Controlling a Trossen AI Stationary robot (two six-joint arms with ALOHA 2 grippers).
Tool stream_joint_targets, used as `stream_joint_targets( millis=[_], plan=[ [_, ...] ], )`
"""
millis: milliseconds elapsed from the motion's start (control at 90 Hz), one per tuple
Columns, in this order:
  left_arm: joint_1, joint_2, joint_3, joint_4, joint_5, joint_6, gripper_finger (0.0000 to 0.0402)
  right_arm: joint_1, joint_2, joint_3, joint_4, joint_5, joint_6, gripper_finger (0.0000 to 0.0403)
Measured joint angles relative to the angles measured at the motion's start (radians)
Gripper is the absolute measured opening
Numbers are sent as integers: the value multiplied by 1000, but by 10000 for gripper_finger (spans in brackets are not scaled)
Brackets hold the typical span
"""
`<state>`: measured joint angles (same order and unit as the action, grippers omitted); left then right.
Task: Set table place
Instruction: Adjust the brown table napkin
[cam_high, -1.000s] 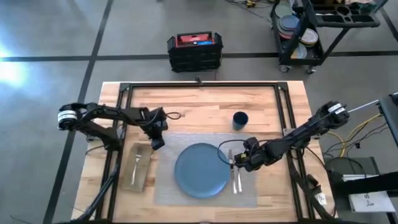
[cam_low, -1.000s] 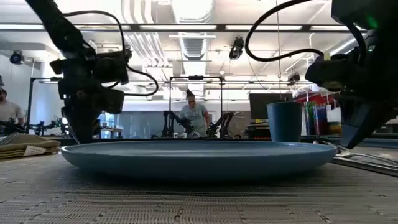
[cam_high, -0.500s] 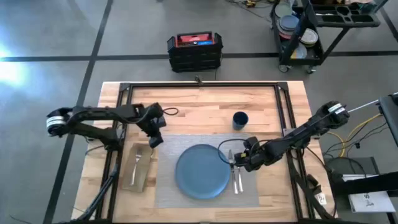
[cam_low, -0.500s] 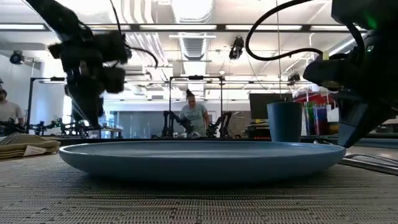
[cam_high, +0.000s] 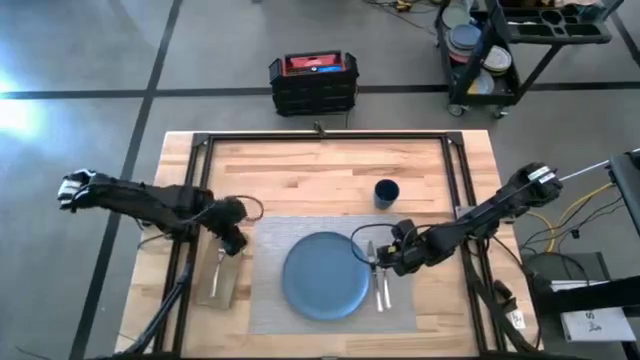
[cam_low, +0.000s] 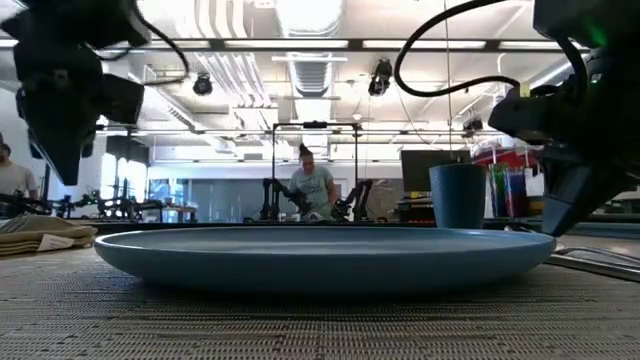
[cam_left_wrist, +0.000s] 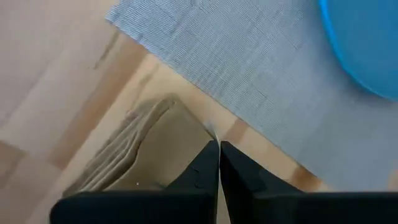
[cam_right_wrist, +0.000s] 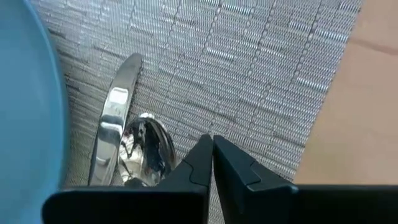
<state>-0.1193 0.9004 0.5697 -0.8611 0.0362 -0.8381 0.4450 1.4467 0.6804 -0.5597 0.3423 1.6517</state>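
Wooden slats form the bench, which stands on a grey floor; a workshop with a person far off is seen beyond it in the low view.

Nearest in the low view, the grey woven placemat lies flat with the round blue plate centred on it. The mat is judged soft and limp, best dragged by an edge; the plate is judged stiff, fairly heavy and breakable, to be taken at its rim.

On the mat just right of the plate lie the knife and the spoon. Both are judged thin, hard and slippery, to be pinched across the handle. The right tool is held over them with its fingers closed together, gripping nothing.

Left of the mat, on bare wood, the tan napkin lies folded with the fork on top. The cloth is judged light and floppy, likely to unfold if lifted by one layer. The left tool is held above its far end, fingers closed together and empty.

Farther back, the small dark-blue cup stands upright on bare wood, apart from the mat; it is judged light and rigid, to be gripped across the wall.

No readable writing or brand is found.
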Motion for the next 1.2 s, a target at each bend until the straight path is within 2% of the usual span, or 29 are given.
stream_joint_targets(
  millis=[100, 278, 444, 833, 1200],
  plan=[
    [-124, 37, 3, 0, -100, -150, 0, 0, 0, 0, -37, 1, -13, 0],
    [-298, 150, 1, 1, -106, -356, 0, 0, 0, 0, -85, 0, -45, 0],
    [-385, 256, 25, -1, -98, -496, 0, 0, -21, 0, -84, -6, -106, 0],
    [-475, 437, 91, 22, 60, -602, 0, 2, -134, 0, -143, 24, -230, 0],
    [-476, 560, 129, 178, 85, -628, 0, 0, -196, 0, -210, 48, -285, 0]
  ],
)
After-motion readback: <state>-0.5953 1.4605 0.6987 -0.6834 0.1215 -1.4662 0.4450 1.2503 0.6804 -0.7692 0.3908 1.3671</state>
